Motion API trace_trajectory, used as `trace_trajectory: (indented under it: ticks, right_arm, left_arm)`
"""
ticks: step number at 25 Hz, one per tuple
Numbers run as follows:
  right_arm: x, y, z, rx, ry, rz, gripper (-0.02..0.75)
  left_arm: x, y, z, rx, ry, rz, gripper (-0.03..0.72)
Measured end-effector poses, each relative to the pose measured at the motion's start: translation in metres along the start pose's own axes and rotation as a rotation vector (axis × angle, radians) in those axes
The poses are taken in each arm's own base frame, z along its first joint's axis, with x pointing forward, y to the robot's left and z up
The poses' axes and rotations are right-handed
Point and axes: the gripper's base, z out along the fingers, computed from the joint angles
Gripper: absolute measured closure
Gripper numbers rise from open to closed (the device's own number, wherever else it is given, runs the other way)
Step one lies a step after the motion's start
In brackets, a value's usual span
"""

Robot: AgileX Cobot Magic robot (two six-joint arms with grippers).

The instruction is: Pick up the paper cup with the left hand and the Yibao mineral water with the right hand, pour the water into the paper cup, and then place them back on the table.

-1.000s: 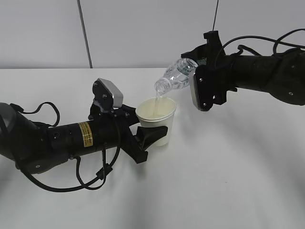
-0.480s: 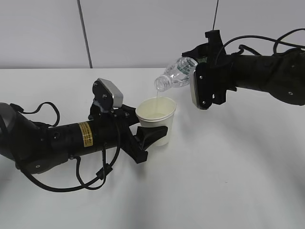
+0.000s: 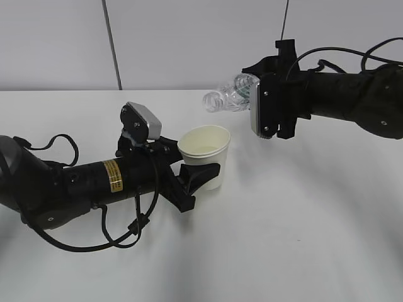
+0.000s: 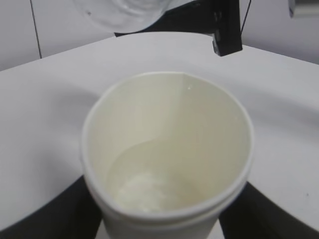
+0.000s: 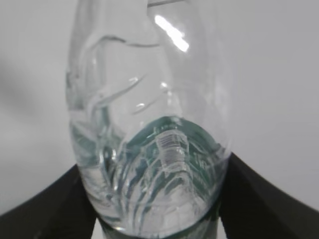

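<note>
My left gripper (image 3: 200,175) is shut on the cream-white paper cup (image 3: 204,156) and holds it upright at the middle of the white table (image 3: 302,233). In the left wrist view the cup (image 4: 167,164) has water low inside it, with a black finger on each side. My right gripper (image 3: 249,91) is shut on the clear Yibao mineral water bottle (image 3: 228,98), held about level above and right of the cup, mouth pointing left. No stream shows. In the right wrist view the bottle (image 5: 149,124) fills the frame between my black fingers (image 5: 45,214).
The left arm with its yellow sticker (image 3: 112,175) lies low across the table's left side, cables looping beside it. The right arm (image 3: 340,100) reaches in from the right. A grey wall (image 3: 189,38) stands behind the table.
The bottle has tipped back up from pouring to about level, and the stream into the cup has stopped. The cup and left arm have hardly moved.
</note>
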Motion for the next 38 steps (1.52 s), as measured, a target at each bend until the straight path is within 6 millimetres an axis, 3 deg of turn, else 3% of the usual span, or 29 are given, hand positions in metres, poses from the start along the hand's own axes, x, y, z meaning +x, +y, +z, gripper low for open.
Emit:
trace_trajectory:
  ticks: [5, 17, 28, 38]
  right_arm:
    - [0.0, 0.0, 0.0, 0.002, -0.001, 0.154, 0.249]
    - [0.001, 0.0, 0.0, 0.004, -0.001, 0.732, 0.249]
    - [0.004, -0.002, 0.0, 0.034, 0.023, 0.983, 0.249]
    - [0.007, 0.001, 0.0, 0.03, 0.066, 1.134, 0.249]
  left_arm:
    - [0.0, 0.001, 0.0, -0.01, -0.003, -0.006, 0.265]
    - [0.0, 0.001, 0.0, -0.015, -0.004, -0.008, 0.265]
    - [0.0, 0.003, -0.001, -0.027, -0.005, -0.011, 0.265]
    - [0.002, 0.034, -0.017, -0.14, 0.001, -0.04, 0.265]
